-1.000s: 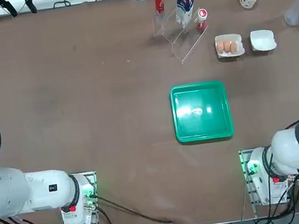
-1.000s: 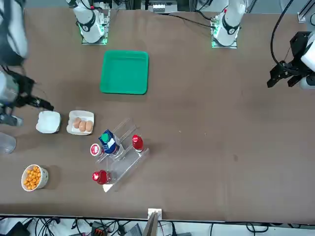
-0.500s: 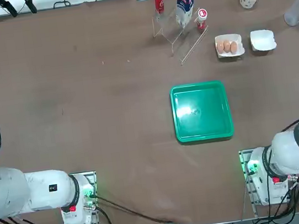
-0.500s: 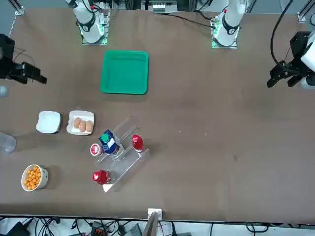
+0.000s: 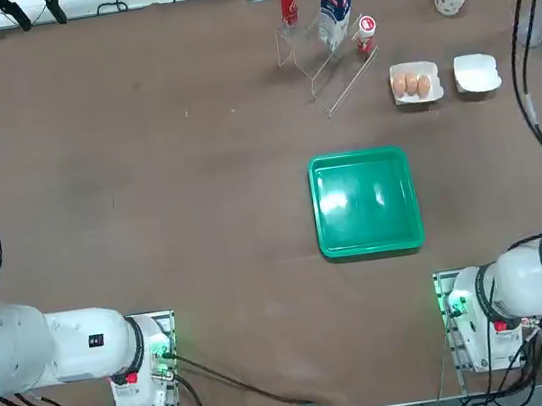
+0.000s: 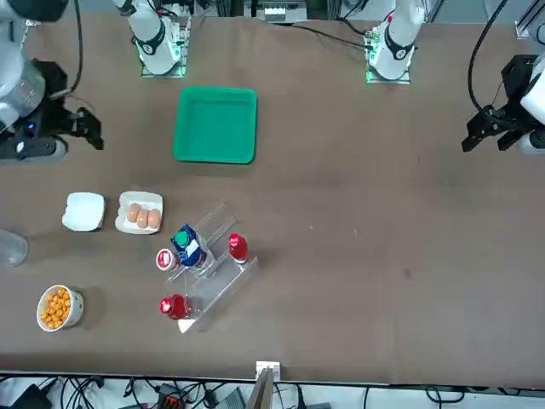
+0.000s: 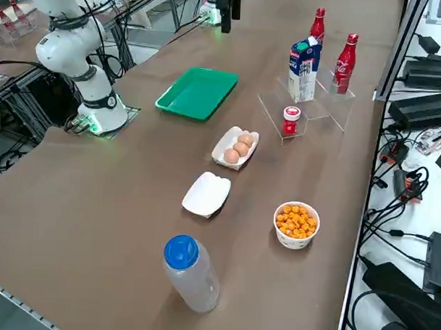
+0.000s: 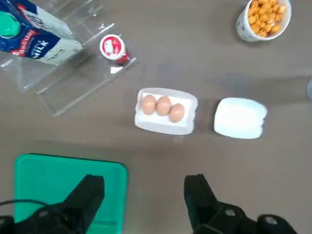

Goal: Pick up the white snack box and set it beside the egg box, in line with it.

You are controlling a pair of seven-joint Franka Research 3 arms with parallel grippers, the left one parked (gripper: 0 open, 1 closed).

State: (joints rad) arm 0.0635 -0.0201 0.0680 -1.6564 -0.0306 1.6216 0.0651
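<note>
On the bottle's side of the egg box [image 8: 166, 111], the white snack box [image 8: 240, 118] sits just beside it on the brown surface [image 5: 223, 220], the two a narrow gap apart and roughly level with each other. Near the pair lie the green tray [image 5: 366, 202], a white cup of orange snacks [image 7: 296, 225] and a blue-capped bottle [image 7: 192, 273], while the robot's right pincer [image 8: 144, 187] hangs over the surface, fingers spread wide and holding nothing

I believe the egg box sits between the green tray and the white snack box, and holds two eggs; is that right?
Not quite: the egg box holds three eggs, as the right wrist view shows.
</note>
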